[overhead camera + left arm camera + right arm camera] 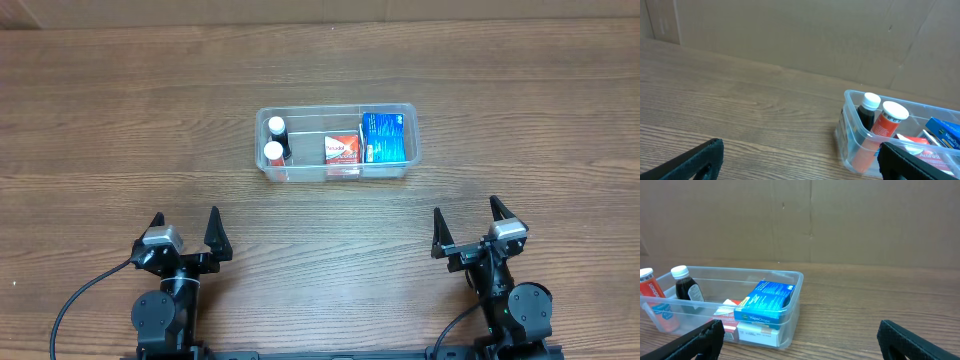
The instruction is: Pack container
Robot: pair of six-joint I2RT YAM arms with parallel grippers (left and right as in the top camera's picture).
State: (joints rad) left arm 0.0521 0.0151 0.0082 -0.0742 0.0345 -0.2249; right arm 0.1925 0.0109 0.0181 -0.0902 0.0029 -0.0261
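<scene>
Closest to us, the left jaws and the right jaws stand spread wide and hold nothing, at the near edge of the table and well apart from the work. We judge this a parked pose that leaves them clear of the load.

Further out, mid-table and laterally between the two, sits the container, its long side facing us. At its left end an orange bottle and a dark bottle stand upright just beside each other, so they take little room. A red-and-white box lies in the middle, and a blue box fills the right end, lying atop a pale box. We see nothing loose on the table, so packing looks finished.

Beyond rises a cardboard wall.
</scene>
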